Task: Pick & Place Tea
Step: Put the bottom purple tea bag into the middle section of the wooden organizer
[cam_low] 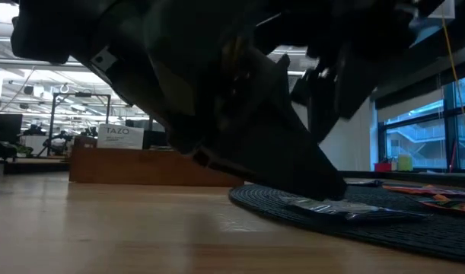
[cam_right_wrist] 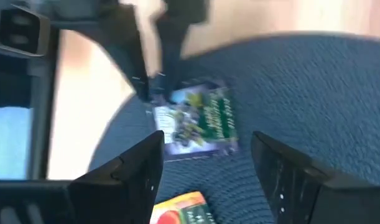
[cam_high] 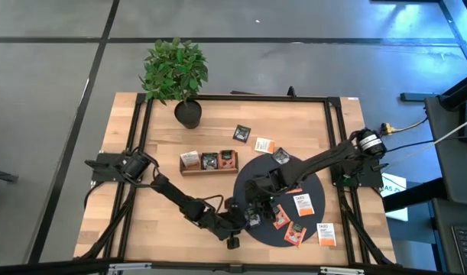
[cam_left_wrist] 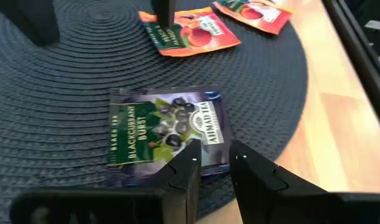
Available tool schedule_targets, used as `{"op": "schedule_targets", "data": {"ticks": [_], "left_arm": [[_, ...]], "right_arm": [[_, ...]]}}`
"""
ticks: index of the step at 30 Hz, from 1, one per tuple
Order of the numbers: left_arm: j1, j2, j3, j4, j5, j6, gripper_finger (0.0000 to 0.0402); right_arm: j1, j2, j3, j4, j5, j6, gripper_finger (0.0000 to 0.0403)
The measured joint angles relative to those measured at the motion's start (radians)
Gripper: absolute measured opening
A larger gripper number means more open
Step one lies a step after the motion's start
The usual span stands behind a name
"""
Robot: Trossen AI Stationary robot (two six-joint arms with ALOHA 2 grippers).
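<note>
Left jaws point(cam_left_wrist: 213, 157) at dark tea sachet's point(cam_left_wrist: 168, 127) edge, on mat point(cam_left_wrist: 65, 93).

Two dark, near-black jointed arms are being shown, built of slim links and rounded joints. A silver-grey cylindrical joint cap is being displayed near the right arm's base, beside a yellow cable. The left gripper point(cam_left_wrist: 213, 163) is being seen as two matte black, angular fingers point(cam_left_wrist: 183, 180) with squared tips. The right gripper point(cam_right_wrist: 208, 158) is being rendered with broader black fingers.
</note>
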Motion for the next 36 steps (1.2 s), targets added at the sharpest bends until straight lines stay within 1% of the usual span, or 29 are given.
{"op": "schedule_targets", "data": {"ticks": [2, 9, 12, 15, 16, 21, 26, 29, 36], "left_arm": [[0.007, 0.0, 0.0, -0.002, 0.0, -0.001, 0.0078], [0.033, -0.001, 0.001, -0.059, 0.06, -0.059, 0.008], [0.036, -0.002, 0.002, -0.066, 0.065, -0.066, 0.0081], [0.036, -0.002, 0.002, -0.067, 0.061, -0.067, 0.008], [0.036, -0.002, 0.002, -0.069, 0.058, -0.067, 0.0079], [0.036, -0.002, 0.002, -0.088, 0.056, -0.067, 0.0078], [0.036, 0.003, 0.002, -0.087, 0.052, -0.068, 0.008], [0.038, 0.01, 0.002, -0.072, 0.035, -0.069, 0.0077], [0.041, 0.012, 0.002, -0.065, 0.036, -0.075, 0.0075]], "right_arm": [[-0.014, 0.027, 0.0, 0.009, -0.019, 0.007, 0.024], [-0.057, 0.107, 0.0, 0.011, -0.074, -0.032, 0.024], [-0.075, 0.127, 0.0, 0.012, -0.132, -0.029, 0.024], [-0.09, 0.142, 0.0, 0.013, -0.218, -0.003, 0.0239], [-0.093, 0.145, 0.0, 0.013, -0.232, 0.006, 0.0239], [-0.111, 0.148, -0.001, 0.0, -0.243, 0.059, 0.0239], [-0.127, 0.157, -0.001, 0.004, -0.302, 0.123, 0.0239], [-0.127, 0.177, 0.001, 0.013, -0.319, 0.152, 0.0239], [-0.128, 0.206, 0.002, 0.041, -0.392, 0.182, 0.0239]]}}
